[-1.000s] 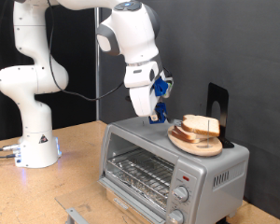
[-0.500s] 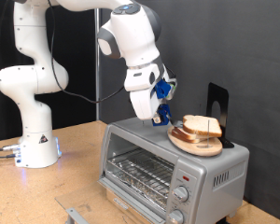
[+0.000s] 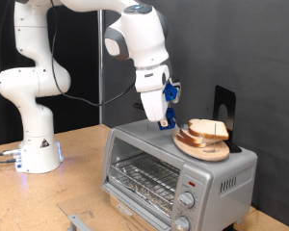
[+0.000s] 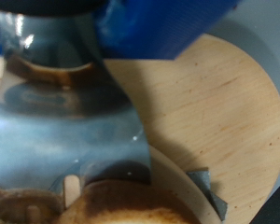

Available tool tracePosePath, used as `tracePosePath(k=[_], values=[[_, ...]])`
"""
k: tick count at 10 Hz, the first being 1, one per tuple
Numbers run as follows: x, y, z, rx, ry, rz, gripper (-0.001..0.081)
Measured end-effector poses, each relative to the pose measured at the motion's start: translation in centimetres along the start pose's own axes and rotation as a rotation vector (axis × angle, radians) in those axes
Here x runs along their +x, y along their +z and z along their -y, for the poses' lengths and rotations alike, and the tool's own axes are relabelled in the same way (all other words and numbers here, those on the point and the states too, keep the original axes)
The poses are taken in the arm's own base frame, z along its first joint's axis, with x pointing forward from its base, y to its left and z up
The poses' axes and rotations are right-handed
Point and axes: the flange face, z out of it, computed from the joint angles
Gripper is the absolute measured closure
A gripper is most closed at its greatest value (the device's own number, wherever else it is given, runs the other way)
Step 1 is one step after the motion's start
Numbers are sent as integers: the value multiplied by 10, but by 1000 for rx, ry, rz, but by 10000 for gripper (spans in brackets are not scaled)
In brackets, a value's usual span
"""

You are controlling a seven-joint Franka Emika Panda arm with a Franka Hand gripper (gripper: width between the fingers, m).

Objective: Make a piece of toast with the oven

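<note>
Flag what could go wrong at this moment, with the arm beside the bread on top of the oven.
The wooden plate sits on the oven roof near its front edge, so a sideways nudge from the gripper could slide it off. The bread slices lie loosely stacked, so the gripper may drag two. The wrist view is blurred and partly blocked, so lining up the fingers looks uncertain.

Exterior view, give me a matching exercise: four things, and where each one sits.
Things:
1. hand
2. wooden plate
3. piece of toast
4. oven

Places:
A. on the plate
B. on the wooden table
C. above the oven roof, at the plate's left in the exterior view
D. on the oven roof

Pairs: 1-C, 2-D, 3-A, 4-B
</note>
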Motion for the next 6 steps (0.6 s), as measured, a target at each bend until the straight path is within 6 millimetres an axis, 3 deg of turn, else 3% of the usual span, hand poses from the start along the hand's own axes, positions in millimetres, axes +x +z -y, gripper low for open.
tracePosePath(k=[6], values=[[1, 1, 3, 3, 53, -4, 340]])
